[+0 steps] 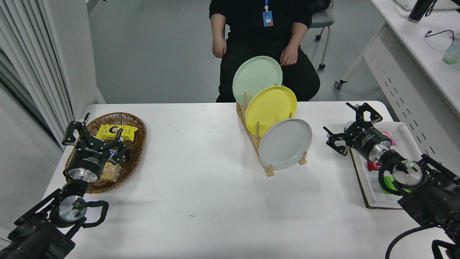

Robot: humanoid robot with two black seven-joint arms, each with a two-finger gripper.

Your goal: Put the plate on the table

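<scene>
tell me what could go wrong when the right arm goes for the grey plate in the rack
1. The grey plate leans close to the yellow plate in the wooden rack; a pull could drag the yellow one along.
2. The rack looks light and could tip or slide.
3. The open right gripper hovers over the white tray and could knock the packets.

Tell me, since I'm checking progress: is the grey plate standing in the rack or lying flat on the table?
Standing in the rack. The grey plate leans on edge in the wooden rack, nearest the camera.
</scene>
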